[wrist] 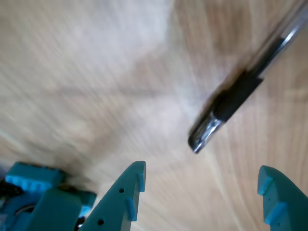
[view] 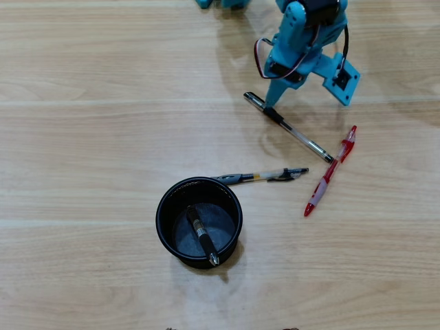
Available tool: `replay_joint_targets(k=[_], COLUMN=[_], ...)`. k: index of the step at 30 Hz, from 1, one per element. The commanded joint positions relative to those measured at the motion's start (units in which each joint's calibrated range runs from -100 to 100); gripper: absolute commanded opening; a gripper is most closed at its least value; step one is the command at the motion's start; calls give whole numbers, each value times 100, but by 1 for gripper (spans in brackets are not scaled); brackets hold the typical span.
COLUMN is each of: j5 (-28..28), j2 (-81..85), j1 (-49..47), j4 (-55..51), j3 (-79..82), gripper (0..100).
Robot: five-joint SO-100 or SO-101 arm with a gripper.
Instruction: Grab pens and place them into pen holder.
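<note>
The pen holder [view: 165,227] is a round black cup at lower centre of the overhead view, with one black pen [view: 203,237] leaning inside it. Another black-and-clear pen [view: 261,177] lies flat just right of the cup's rim. A third [view: 292,130] lies diagonally under the teal arm, and a red pen [view: 330,173] lies to its right. My gripper [view: 273,103] hovers over the diagonal pen's upper end. In the wrist view the gripper [wrist: 202,168] is open, and that pen's metal end [wrist: 226,106] lies just ahead of the fingers, not between them.
Everything rests on a light wooden table [view: 82,137]. The red pen's top end lies close to the diagonal pen's lower tip. A teal arm part [view: 342,79] sticks out to the right of the gripper.
</note>
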State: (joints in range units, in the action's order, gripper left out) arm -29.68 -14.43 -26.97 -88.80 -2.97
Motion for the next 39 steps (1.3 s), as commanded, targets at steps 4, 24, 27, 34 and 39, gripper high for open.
replay_joint_targets(k=[4,24,27,34,39], j5=[-111,-712,-712,-660,-409], j2=[15,-442,-391,615,2255], j1=[173,576,528,528,867], j4=[1270,3057,3057,3057,3728], j3=[844,1641,1632,1569,1369], gripper=[26,2,2,2,2])
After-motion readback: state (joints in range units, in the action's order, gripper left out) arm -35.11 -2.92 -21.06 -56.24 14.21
